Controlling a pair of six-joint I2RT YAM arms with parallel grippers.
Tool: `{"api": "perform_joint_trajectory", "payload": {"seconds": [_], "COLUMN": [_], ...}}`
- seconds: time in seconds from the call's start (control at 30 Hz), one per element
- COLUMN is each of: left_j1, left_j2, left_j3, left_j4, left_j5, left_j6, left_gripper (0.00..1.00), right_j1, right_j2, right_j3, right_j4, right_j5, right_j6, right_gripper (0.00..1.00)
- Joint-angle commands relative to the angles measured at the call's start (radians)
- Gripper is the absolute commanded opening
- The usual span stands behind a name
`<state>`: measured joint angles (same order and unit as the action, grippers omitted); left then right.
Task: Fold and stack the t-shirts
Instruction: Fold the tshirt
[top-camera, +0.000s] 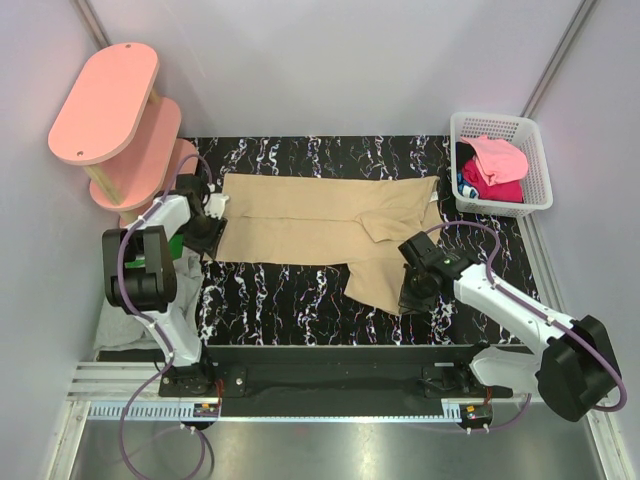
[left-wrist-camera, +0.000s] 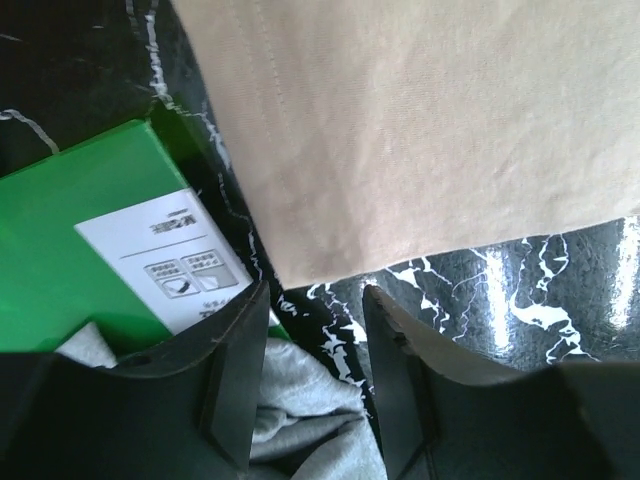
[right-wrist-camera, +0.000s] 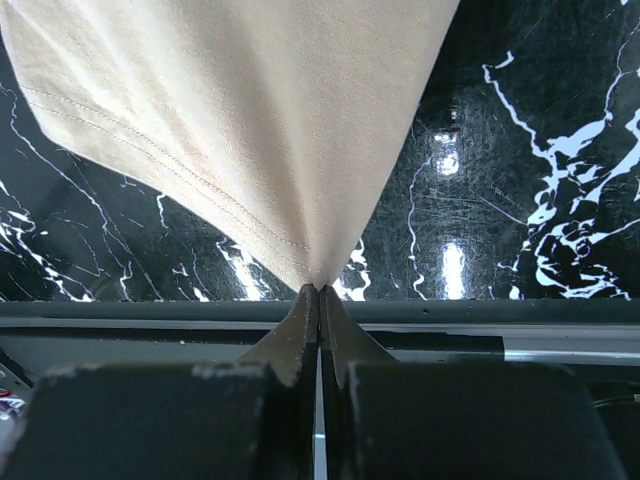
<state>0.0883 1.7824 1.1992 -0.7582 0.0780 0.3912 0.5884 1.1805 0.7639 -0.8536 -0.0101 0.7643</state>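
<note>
My right tool (right-wrist-camera: 320, 290) is clamped together on a gathered point of the tan t-shirt (top-camera: 320, 225), right at its stitched hem, and the cloth fans away from the tips in a taut cone. My left tool (left-wrist-camera: 316, 296) stands apart with nothing between its fingers, hovering just off the shirt's left edge. The shirt lies spread across the middle of the counter (top-camera: 270, 300), mostly flat, with one flap reaching toward the near edge where the right tool grips it.

My worry is the pinch. It holds very little fabric, so a quick pull could let the hem slip free. With only one side held, I judge a drag would slide the whole shirt over the slick surface rather than fold it. The left tool is crowded too. If it closes low, it could catch the grey shirt (left-wrist-camera: 300, 410) bunched beneath it or nudge the green box (left-wrist-camera: 70, 240) beside it.

The tan cloth is matte and soft, with a double row of stitching along the hem. The counter is glossy black, veined white like marble, and throws glare. The grey shirt looks heathered and crumpled. The box is rigid card with a white printed label. At the far right, a white lattice basket (top-camera: 541, 160) holds a rumpled pink shirt (top-camera: 497, 157).
</note>
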Motion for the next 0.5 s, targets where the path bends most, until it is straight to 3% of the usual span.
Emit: {"api": "perform_joint_trajectory", "payload": {"seconds": [0.0, 0.33, 0.37, 0.47], "left_j1": [-0.001, 0.001, 0.001, -0.001], "left_j2": [0.026, 0.037, 0.040, 0.043], "left_j3": [0.033, 0.010, 0.010, 0.004], "left_j4": [0.007, 0.010, 0.011, 0.010], "left_j5": [0.040, 0.031, 0.038, 0.043], "left_j6": [-0.014, -0.005, -0.008, -0.005], "left_gripper": [0.46, 0.42, 0.30, 0.17], "right_j1": [0.011, 0.010, 0.011, 0.011], "right_j2": [-0.025, -0.025, -0.025, -0.030], "right_j3": [0.000, 0.003, 0.003, 0.008], "right_j4": [-0.016, -0.016, -0.016, -0.022], "right_j5": [0.013, 0.012, 0.013, 0.013], "right_j6": [0.015, 0.013, 0.015, 0.015], "right_gripper": [0.00, 0.00, 0.00, 0.00]}}
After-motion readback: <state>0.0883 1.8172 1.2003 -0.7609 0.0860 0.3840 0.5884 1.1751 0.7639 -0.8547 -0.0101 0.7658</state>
